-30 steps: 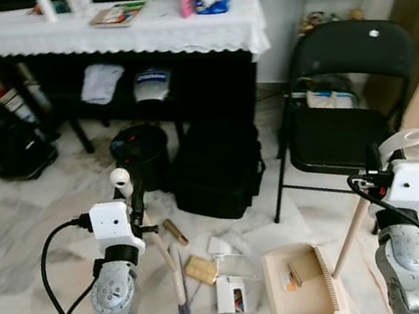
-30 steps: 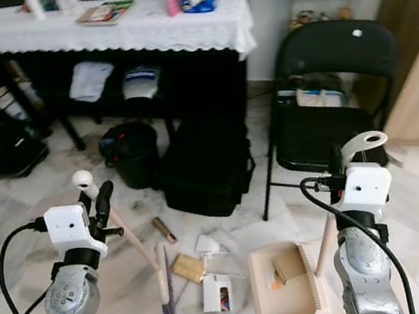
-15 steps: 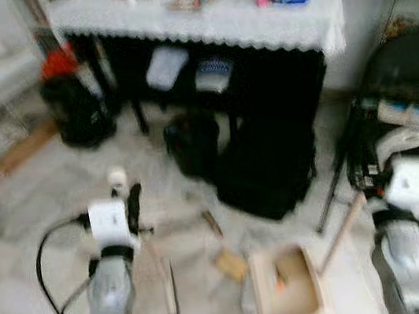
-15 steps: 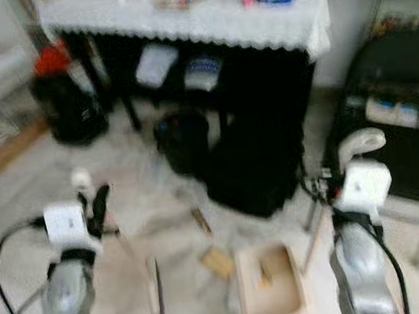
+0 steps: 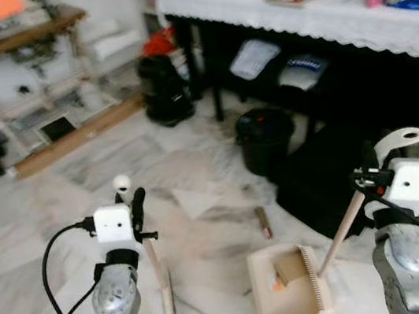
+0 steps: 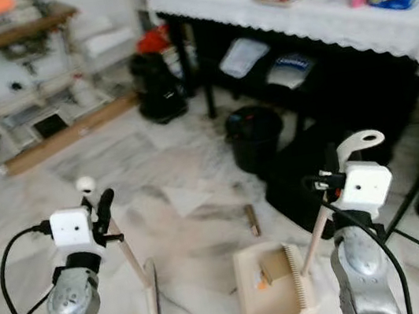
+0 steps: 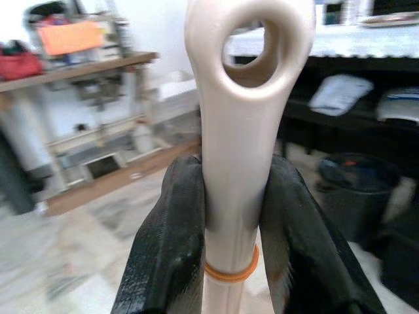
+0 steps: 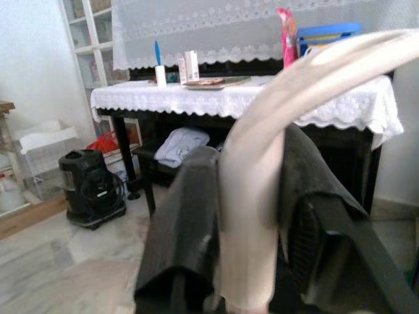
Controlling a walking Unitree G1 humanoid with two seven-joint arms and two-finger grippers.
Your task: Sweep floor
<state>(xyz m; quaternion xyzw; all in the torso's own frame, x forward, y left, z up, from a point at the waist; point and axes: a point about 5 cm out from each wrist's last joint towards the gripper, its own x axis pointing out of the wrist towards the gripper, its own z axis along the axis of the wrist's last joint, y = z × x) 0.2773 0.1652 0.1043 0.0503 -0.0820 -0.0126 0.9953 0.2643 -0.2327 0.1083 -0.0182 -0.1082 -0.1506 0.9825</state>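
Left pincer (image 7: pixel 229 248) clamped broom (image 5: pixel 164 292) handle; right pincer (image 8: pixel 252 229) clamped dustpan (image 5: pixel 287 284) handle, pan held above floor (image 5: pixel 60 220). Good technique: drag bristles low toward brown stick (image 5: pixel 263 222), pan lip pressed down.

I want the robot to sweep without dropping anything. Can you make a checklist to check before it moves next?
1. Left gripper clamped on the beige broom handle: ok.
2. Right gripper clamped on the beige long-handled dustpan: ok.
3. Broom's bristle end down at the marble floor: ok.
4. Dustpan tray held above the floor, with scraps inside: ok.
5. Small brown stick-shaped scrap swept in: not ok, it lies on the floor beyond the dustpan.
6. Black round bin apart from the broom: ok.
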